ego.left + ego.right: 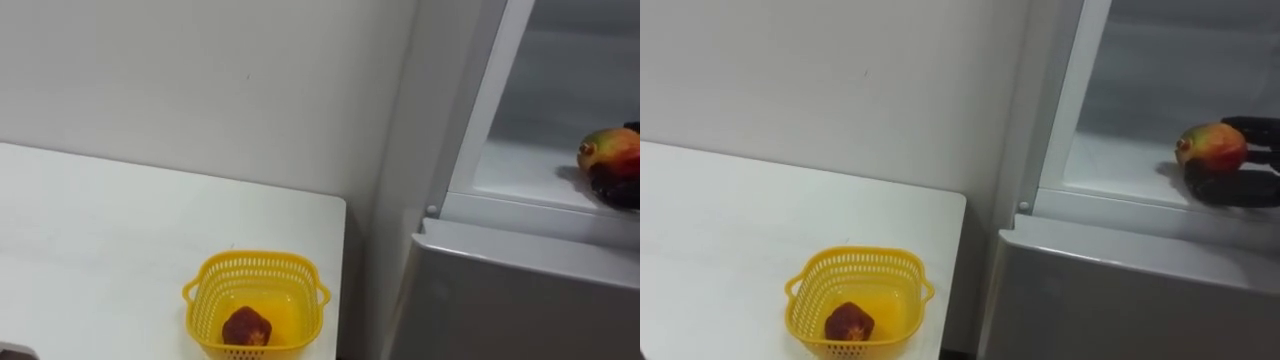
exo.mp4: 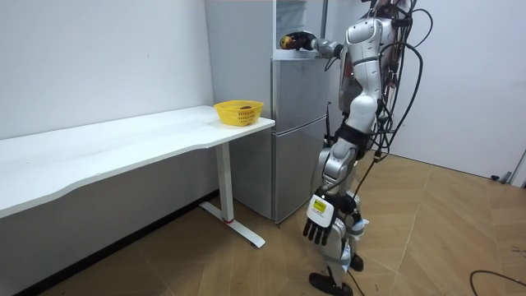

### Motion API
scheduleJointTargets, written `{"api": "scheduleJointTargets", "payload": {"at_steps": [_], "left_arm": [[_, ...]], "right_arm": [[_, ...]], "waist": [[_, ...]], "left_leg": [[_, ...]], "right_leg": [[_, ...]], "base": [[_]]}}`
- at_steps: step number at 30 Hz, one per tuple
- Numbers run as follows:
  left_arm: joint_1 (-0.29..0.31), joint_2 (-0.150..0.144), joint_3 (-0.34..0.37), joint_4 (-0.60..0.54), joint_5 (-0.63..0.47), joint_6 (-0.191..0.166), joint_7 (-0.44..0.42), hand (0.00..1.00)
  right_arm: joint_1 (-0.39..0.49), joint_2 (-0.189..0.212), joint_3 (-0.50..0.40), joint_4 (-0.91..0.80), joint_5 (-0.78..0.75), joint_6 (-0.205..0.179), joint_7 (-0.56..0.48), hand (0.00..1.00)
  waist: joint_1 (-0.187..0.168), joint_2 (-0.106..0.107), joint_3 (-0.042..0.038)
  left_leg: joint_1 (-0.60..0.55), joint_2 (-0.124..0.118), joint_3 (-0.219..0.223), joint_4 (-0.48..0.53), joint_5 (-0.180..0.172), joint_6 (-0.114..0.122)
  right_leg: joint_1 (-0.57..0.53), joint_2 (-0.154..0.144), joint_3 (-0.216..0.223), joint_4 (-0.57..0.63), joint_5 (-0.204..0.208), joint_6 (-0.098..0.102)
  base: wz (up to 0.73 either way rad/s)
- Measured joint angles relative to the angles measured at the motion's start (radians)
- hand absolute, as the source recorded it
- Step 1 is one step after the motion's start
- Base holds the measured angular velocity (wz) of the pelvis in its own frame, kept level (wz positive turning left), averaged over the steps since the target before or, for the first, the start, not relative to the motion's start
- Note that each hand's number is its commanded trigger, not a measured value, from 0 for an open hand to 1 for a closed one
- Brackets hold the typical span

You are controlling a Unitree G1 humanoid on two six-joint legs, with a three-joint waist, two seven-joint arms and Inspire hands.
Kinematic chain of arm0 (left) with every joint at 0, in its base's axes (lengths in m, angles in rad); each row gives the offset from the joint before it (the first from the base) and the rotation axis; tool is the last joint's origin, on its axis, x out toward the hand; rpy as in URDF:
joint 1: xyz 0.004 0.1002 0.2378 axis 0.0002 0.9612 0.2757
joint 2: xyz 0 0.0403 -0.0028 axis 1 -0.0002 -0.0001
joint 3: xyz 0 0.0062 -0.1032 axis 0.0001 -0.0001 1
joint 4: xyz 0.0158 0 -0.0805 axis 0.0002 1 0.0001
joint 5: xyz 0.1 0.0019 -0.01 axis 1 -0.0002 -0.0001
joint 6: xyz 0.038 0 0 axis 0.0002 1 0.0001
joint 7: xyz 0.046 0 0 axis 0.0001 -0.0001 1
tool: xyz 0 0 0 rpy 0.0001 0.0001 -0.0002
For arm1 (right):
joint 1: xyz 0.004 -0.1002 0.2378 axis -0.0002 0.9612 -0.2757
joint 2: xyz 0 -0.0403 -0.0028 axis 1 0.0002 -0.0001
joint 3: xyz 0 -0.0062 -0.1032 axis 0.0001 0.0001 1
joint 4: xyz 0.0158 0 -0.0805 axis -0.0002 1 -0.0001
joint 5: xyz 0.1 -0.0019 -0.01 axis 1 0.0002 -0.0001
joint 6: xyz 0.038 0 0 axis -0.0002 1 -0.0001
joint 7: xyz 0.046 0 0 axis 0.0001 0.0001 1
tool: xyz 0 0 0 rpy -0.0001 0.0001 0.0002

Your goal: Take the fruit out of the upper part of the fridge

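The right hand (image 1: 1232, 186), in from the right, has its fingers curled round the mango (image 1: 1208, 147) over the upper fridge shelf (image 1: 1110, 162), with the yellow basket (image 1: 855, 290) down to the near left and the left hand (image 2: 319, 222) hanging slack.

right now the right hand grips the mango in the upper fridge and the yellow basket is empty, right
Not empty: the right eye view shows a dark red fruit in the yellow basket. The rest stands: the right hand grips the mango in the upper fridge.
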Motion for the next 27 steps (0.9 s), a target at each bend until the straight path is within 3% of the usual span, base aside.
{"api": "scheduleJointTargets", "payload": {"at_steps": [4,12,18,21,27], "left_arm": [[-0.003,0.001,0.0,0.001,0.0,0.0,0.025,0.0],[-0.028,-0.001,-0.006,0.002,0.0,0.0,0.049,0.0],[-0.037,-0.001,-0.006,0.002,0.0,-0.001,0.054,0.0],[-0.04,-0.003,-0.008,0.002,-0.002,-0.017,0.056,0.0],[-0.047,-0.007,-0.027,0.018,-0.021,-0.054,0.07,0.0]], "right_arm": [[0.005,0.001,0.038,-0.053,-0.004,0.0,-0.018,1.0],[0.067,0.005,0.046,-0.188,-0.019,0.004,-0.027,1.0],[0.116,0.032,0.046,-0.294,-0.059,0.004,-0.037,1.0],[0.162,0.034,0.046,-0.397,-0.087,0.0,-0.037,1.0],[0.166,0.041,0.046,-0.451,-0.091,-0.019,-0.041,1.0]], "waist": [[0.001,0.012,0.0022],[0.0,0.01,0.0057],[-0.003,0.015,0.0055],[-0.002,0.023,0.0062],[-0.005,0.027,0.0042]], "left_leg": [[0.002,0.002,0.014,0.001,0.001,-0.001],[-0.001,0.002,0.022,0.0,0.001,0.0],[0.0,0.001,0.023,-0.004,0.001,-0.001],[-0.001,0.001,0.022,-0.006,0.001,-0.001],[0.0,0.001,0.022,-0.006,0.001,-0.001]], "right_leg": [[-0.005,0.001,0.013,0.0,0.0,0.0],[-0.004,-0.002,0.011,-0.001,0.0,0.0],[-0.006,0.001,0.012,-0.002,0.0,0.0],[-0.009,0.001,0.011,-0.002,0.0,0.0],[-0.009,-0.001,0.012,-0.002,0.0,0.0]], "base": [[-0.1],[-0.01],[0.0],[0.0],[0.0]]}}
